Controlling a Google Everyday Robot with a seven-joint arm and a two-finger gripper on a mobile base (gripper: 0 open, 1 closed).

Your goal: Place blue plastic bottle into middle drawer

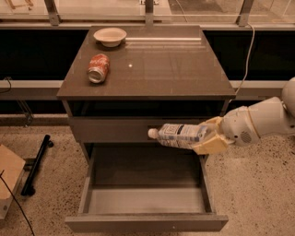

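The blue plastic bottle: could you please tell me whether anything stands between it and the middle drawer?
Nothing visible does. The gripper holds the blue plastic bottle sideways, above the open middle drawer, whose floor shows nothing on it. The soda can and bowl sit up on the tabletop.

Speckled beige terrazzo floor point(258, 193) surrounds a dark grey-brown cabinet point(161, 69) whose glossy top catches a streak of warm light. Behind it run a black recessed wall, a pale horizontal ledge point(27, 87) and metal window posts point(148, 11). A white cable point(249, 50) hangs at right; a black bar point(37, 163) and a brown cardboard box point(9, 177) lie at left. The gripper point(208, 136) hangs before the cabinet's right front.
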